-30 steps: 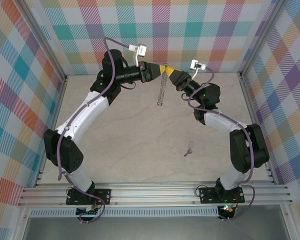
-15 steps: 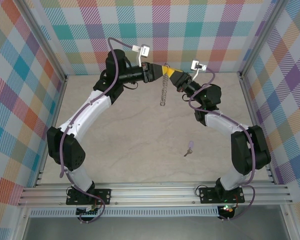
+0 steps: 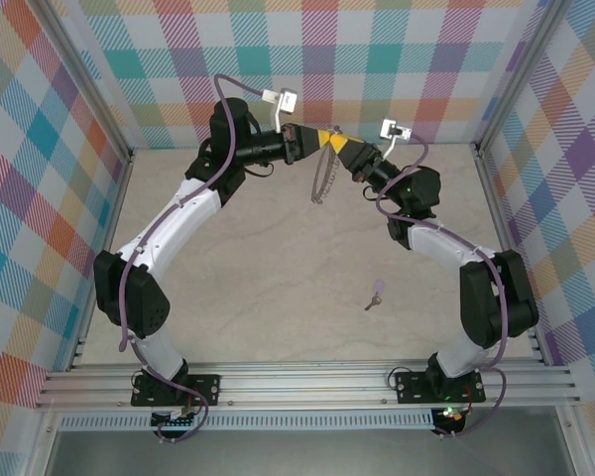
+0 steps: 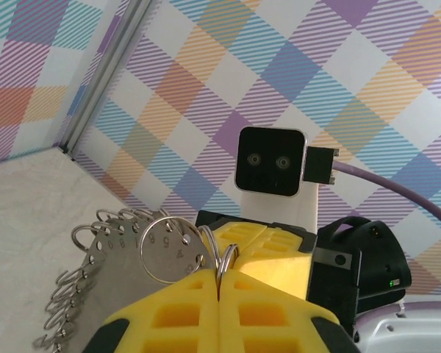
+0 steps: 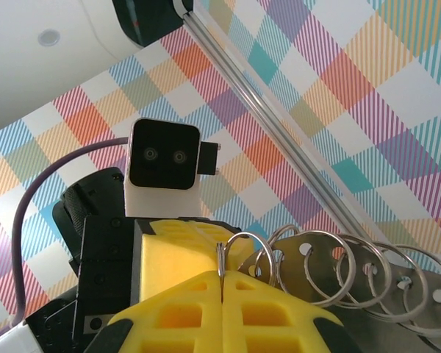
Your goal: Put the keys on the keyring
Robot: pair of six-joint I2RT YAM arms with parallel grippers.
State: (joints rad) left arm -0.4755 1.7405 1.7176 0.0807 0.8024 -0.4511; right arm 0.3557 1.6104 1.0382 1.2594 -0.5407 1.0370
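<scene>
Left gripper (image 3: pixel 305 141) and right gripper (image 3: pixel 339 149) meet tip to tip high above the far end of the table (image 3: pixel 258 258), close to the checked back wall (image 3: pixel 377 59). Each has its jaws pressed together on the keyring (image 3: pixel 322 177), which hangs down between them, clear of the tabletop.

From the left wrist, the yellow fingers (image 4: pixel 176 316) pinch a thin wire loop at the top of the keyring, with the other gripper's yellow fingers just behind it. From the right wrist, the closed fingers likewise clamp a wire loop.

Up close the keyring is grey metal, pierced with small holes, and many small silvery split rings are threaded along its edge.

A tiny key (image 3: pixel 376 294) lies flat on the table well apart from both grippers, nearer the right arm. It has a lilac head and a short silvery blade.
</scene>
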